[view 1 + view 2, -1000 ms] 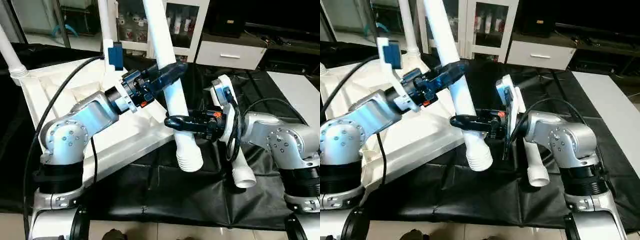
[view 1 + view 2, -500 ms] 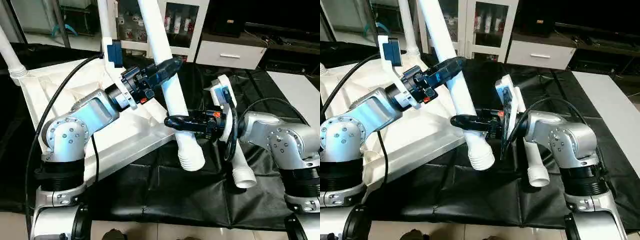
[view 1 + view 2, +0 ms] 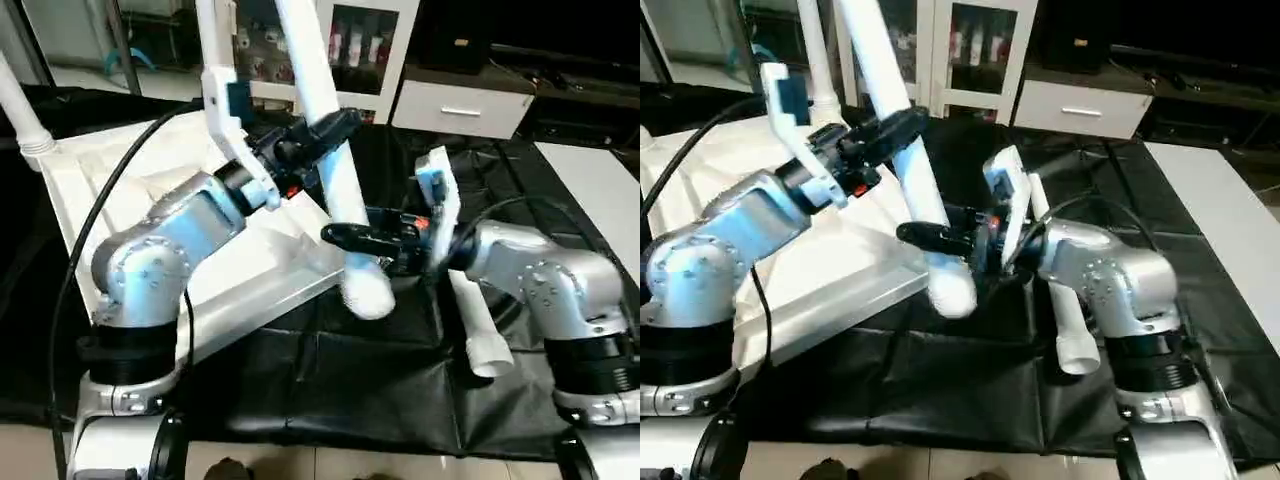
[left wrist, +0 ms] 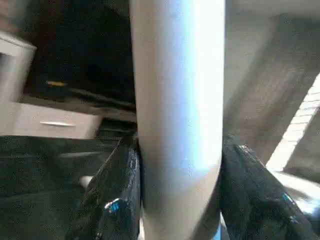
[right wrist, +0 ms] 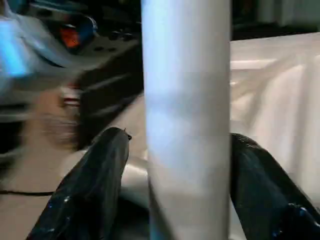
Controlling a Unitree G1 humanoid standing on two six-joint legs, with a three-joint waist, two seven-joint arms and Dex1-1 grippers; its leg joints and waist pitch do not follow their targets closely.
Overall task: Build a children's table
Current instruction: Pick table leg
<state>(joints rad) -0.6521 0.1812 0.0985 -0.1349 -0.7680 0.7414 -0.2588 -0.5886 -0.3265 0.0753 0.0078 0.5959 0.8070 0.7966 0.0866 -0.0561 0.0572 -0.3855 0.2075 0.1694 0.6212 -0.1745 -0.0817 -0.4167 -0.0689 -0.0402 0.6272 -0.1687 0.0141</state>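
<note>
The white tabletop point(image 3: 120, 190) lies underside up at the left, tilted, with one leg point(image 3: 20, 110) standing in its far left corner socket and another leg point(image 3: 210, 40) at the back. A third long white leg point(image 3: 335, 180) slants over the tabletop's near right corner. My left gripper point(image 3: 325, 130) is shut on its middle and my right gripper point(image 3: 345, 237) is opening around it lower down, just above its ribbed end point(image 3: 365, 295). In the wrist views the leg point(image 4: 177, 125) point(image 5: 187, 125) sits between black fingers point(image 4: 115, 200) point(image 5: 95, 190). A loose leg point(image 3: 480, 335) lies under my right arm.
The black cover point(image 3: 330, 385) spreads over the work surface in front of the tabletop. A white glass-door cabinet point(image 3: 370, 40) and a white drawer unit point(image 3: 460, 105) stand behind. A white surface point(image 3: 600, 180) lies at the far right. A black cable point(image 3: 110, 200) loops over my left arm.
Both arms have carried the held leg a little to the left, toward the tabletop's near corner. Its ribbed end still hangs clear of the black cover. The loose leg has stayed put.
</note>
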